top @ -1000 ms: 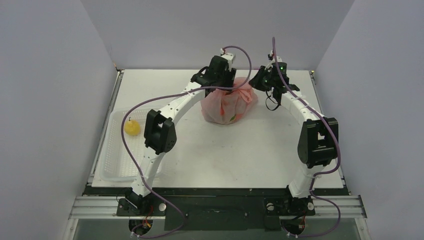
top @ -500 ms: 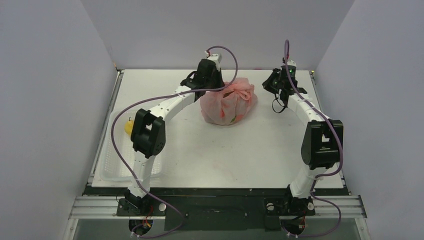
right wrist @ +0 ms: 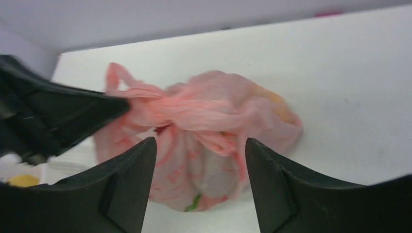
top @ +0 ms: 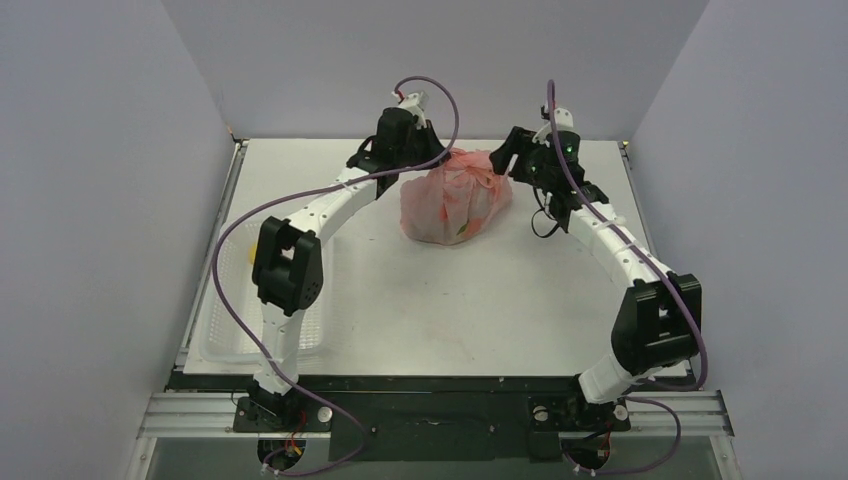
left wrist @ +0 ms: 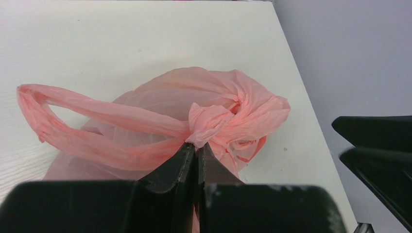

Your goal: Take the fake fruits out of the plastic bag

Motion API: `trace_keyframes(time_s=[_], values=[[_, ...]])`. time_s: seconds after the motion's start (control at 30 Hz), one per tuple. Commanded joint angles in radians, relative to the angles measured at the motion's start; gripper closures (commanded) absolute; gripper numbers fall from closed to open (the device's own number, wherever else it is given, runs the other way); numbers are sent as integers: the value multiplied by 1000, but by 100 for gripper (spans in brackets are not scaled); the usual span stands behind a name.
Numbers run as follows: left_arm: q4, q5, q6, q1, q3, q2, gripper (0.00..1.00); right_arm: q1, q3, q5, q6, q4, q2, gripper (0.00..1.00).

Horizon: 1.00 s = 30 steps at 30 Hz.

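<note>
Pink plastic bag (top: 455,200), knotted at the top and bulging, sits on the white table (top: 450,310) between the two arms' jaws. The left gripper (top: 440,166) has its jaws closed tight on the bag, and its wrist camera shows the two dark fingertips pressed together around a twist of film right at the knot (left wrist: 214,116). From that view one loop handle (left wrist: 73,121) trails off to the left of the closed jaws and sticks out in the air above the table, while the rest of the bag swells just ahead of and below the tips.

The right gripper (top: 506,158) faces the bag from the opposite side with its jaws parted and nothing between the pads. In its wrist view the crumpled film fills the gap ahead of the two spread fingers (right wrist: 131,179), close in front of them, though whether the tips touch it cannot be told. The left gripper's dark fingers reach in from the left of those open jaws and meet the stretched neck of the bag.

Most of the fake fruits are hidden inside the bag. A yellowish shape (right wrist: 278,104) shows through the film above and beyond the right-hand finger of the open jaws, and what fruit it is cannot be made out. One yellow fruit (right wrist: 22,180) is glimpsed outside the bag, far to the left of the open jaws, past the left gripper. A clear tray (top: 225,335) lies at the table's left edge, well to the left of the closed jaws and partly hidden by the left arm.
</note>
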<state>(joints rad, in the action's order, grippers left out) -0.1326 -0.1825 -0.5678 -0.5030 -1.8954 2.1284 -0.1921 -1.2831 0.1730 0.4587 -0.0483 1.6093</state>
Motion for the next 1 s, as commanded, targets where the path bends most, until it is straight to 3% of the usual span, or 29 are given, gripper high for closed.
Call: trace_keyframes(time_s=[0.0, 0.47, 0.97], values=[[30, -52, -7, -18, -69, -9, 100, -43, 3, 78, -51, 152, -33, 36], [-24, -65, 18, -44, -145, 27, 100, -56, -12, 61, 17, 204, 84, 34], [-56, -116, 2, -66, -222, 67, 100, -79, -101, -32, -107, 120, 186, 36]])
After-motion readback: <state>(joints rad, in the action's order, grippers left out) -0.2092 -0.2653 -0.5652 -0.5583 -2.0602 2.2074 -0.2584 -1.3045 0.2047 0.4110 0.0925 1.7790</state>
